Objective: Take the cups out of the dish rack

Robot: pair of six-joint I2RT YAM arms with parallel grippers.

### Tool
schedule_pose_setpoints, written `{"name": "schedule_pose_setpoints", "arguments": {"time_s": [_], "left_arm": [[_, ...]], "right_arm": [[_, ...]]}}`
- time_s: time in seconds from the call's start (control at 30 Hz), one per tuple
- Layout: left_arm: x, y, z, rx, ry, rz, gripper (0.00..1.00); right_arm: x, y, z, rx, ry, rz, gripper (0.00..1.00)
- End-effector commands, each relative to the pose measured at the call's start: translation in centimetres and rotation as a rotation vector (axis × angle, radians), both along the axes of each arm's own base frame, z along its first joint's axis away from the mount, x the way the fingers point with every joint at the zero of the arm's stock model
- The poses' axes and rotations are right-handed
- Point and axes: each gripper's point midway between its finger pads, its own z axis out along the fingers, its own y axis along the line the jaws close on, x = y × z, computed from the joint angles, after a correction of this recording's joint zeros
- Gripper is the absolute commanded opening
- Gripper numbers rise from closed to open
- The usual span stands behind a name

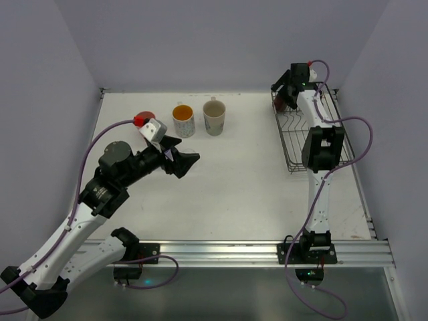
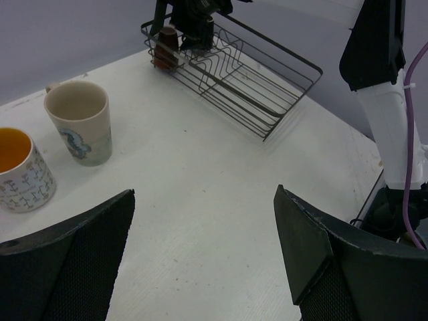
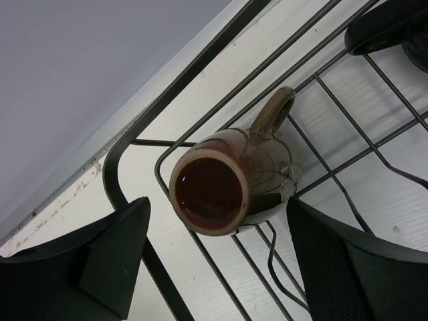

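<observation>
Both arms (image 1: pixel 319 197) have white links, black joints, purple cables (image 2: pixel 405 167) and black fingers (image 2: pixel 73 261).

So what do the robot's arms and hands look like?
The left arm and right arm are both white tubes joined by chunky black joints, each with a purple cable running along it. The left hand and right hand are black, with two flat wedge-shaped fingers, mesh-textured inside. A small green light glows at the right arm's base.

brown mug (image 3: pixel 231 184), black rack (image 3: pixel 194 65), seemingly red cup (image 1: pixel 145 114)
</observation>
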Motion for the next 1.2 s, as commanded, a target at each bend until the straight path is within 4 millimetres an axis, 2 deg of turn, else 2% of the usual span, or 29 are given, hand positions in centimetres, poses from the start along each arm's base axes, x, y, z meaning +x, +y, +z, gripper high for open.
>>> {"name": "schedule_pose_setpoints", "arguments": {"time_s": [0.0,0.13,0.33,0.47,0.53,0.57,0.6,0.7,0.83,0.9,0.97,1.07,1.17], "left_arm": [[-0.7,-0.5,0.9,-0.034,-0.022,-0.038,0.88],[-0.7,-0.4,0.8,-0.029,-0.025,-0.031,0.88],[-0.5,-0.5,0.4,-0.022,-0.02,-0.028,0.88],[-0.3,-0.8,0.1,-0.017,-0.012,-0.034,0.88],[-0.4,-0.8,0.1,-0.018,-0.011,-0.035,0.88],[-0.4,-0.8,0.1,-0.018,-0.01,-0.038,0.88],[-0.3,-0.8,0.0,-0.018,-0.009,-0.035,0.88],[-0.2,-1.0,-0.2,-0.014,0.0,-0.038,0.88],[-0.1,-1.2,-0.4,-0.011,0.008,-0.044,0.88],[0.0,-1.3,-0.7,-0.007,0.013,-0.047,0.88],[0.0,-1.4,-0.8,-0.005,0.019,-0.051,0.88],[0.1,-1.5,-0.9,-0.003,0.022,-0.05,0.88],[0.3,-1.5,-1.1,0.0,0.027,-0.048,0.88]], "right_arm": [[-0.1,-1.4,0.8,-0.032,0.008,-0.019,0.85],[0.3,-1.7,-0.2,-0.045,0.015,-0.032,0.77],[0.5,-2.3,0.1,-0.068,0.001,-0.044,0.65],[-0.1,-2.6,2.4,-0.09,-0.065,-0.046,0.5],[0.1,-2.7,3.8,-0.111,-0.108,-0.037,0.46],[-0.2,-2.7,3.9,-0.119,-0.109,-0.029,0.45],[0.1,-2.6,5.6,-0.133,-0.155,-0.015,0.44],[0.2,-2.2,7.3,-0.166,-0.198,0.02,0.43],[-0.1,-2.2,8.5,-0.21,-0.225,0.033,0.4],[-0.4,-2.4,7.9,-0.225,-0.212,0.037,0.39],[-0.5,-2.7,7.7,-0.239,-0.195,0.036,0.51],[-0.7,-3.0,7.0,-0.254,-0.159,0.04,0.75],[-0.4,-3.8,6.8,-0.278,-0.14,0.036,0.85]]}}
